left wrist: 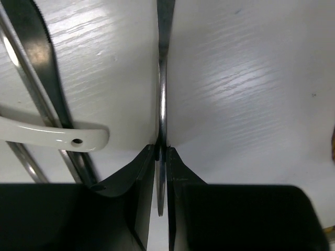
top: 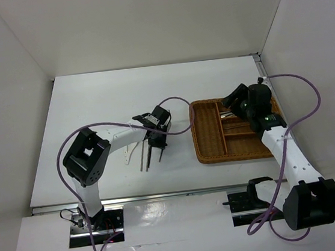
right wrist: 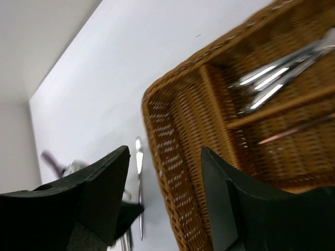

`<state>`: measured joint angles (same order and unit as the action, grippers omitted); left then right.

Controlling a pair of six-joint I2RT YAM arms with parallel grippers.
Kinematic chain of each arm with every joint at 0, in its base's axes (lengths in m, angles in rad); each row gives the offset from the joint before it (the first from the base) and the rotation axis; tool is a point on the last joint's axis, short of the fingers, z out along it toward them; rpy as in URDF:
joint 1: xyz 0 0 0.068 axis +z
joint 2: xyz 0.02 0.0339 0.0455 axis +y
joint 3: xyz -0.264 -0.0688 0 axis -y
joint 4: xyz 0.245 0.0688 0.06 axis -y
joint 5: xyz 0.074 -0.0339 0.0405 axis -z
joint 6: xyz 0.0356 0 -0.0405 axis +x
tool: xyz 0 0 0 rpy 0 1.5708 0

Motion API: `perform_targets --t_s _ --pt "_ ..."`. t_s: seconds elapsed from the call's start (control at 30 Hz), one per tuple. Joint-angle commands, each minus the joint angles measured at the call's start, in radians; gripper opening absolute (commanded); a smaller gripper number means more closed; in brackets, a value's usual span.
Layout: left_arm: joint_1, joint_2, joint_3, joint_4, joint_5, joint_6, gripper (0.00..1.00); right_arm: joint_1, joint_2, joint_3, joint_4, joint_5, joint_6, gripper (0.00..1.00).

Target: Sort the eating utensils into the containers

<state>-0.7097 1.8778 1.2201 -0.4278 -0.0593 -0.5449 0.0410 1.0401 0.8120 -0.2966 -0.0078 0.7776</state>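
My left gripper [top: 156, 144] is shut on a silver metal knife [left wrist: 163, 99], seen edge-on in the left wrist view between the closed fingertips [left wrist: 162, 149], low over the white table. A white spoon [left wrist: 57, 135] and two more metal utensils [left wrist: 39, 68] lie just left of it; they also show in the top view [top: 146, 158]. The brown wicker tray [top: 208, 139] lies to the right. My right gripper [top: 232, 101] hangs open and empty over the tray's far edge. Silver forks [right wrist: 275, 78] and a reddish-brown stick [right wrist: 298, 128] lie in its compartments.
White walls close in the table at the back and both sides. A purple cable [top: 175, 115] loops from the left wrist toward the tray. A metal rail [top: 163, 195] runs along the table's near edge.
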Motion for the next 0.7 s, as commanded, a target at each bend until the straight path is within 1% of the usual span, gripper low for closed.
perform_targets --t_s 0.0,0.03,0.07,0.1,0.17,0.23,0.33,0.4,0.43,0.47,0.57,0.67 --pt "-0.005 0.034 0.06 -0.051 0.062 -0.042 0.17 -0.003 0.021 -0.013 0.151 -0.233 -0.141 0.65" --pt "-0.005 0.018 0.082 -0.051 0.071 -0.061 0.17 -0.003 0.034 -0.013 0.163 -0.272 -0.162 0.65" --pt "0.007 -0.018 0.105 -0.06 0.085 -0.061 0.17 -0.003 0.043 -0.013 0.163 -0.349 -0.205 0.65" --pt "0.007 -0.037 0.142 -0.06 0.085 -0.075 0.17 -0.003 0.054 -0.013 0.184 -0.392 -0.231 0.65" --pt "0.033 -0.071 0.17 -0.049 0.121 -0.098 0.17 0.036 0.054 -0.022 0.224 -0.451 -0.273 0.65" --pt "0.047 -0.116 0.189 -0.01 0.142 -0.113 0.17 0.086 0.063 -0.022 0.234 -0.451 -0.287 0.66" --pt "0.047 -0.152 0.19 0.024 0.153 -0.141 0.17 0.131 0.089 -0.022 0.255 -0.442 -0.287 0.66" --pt "0.047 -0.172 0.177 0.064 0.167 -0.164 0.17 0.183 0.1 -0.022 0.277 -0.429 -0.271 0.68" --pt "0.047 -0.189 0.162 0.078 0.182 -0.164 0.17 0.203 0.1 -0.022 0.289 -0.42 -0.258 0.72" --pt "0.047 -0.201 0.162 0.108 0.194 -0.164 0.17 0.242 0.109 -0.022 0.31 -0.406 -0.258 0.74" --pt "0.047 -0.21 0.139 0.132 0.236 -0.164 0.17 0.298 0.132 -0.022 0.352 -0.344 -0.233 0.76" --pt "0.047 -0.223 0.101 0.141 0.26 -0.164 0.17 0.322 0.185 0.016 0.361 -0.31 -0.224 0.79"
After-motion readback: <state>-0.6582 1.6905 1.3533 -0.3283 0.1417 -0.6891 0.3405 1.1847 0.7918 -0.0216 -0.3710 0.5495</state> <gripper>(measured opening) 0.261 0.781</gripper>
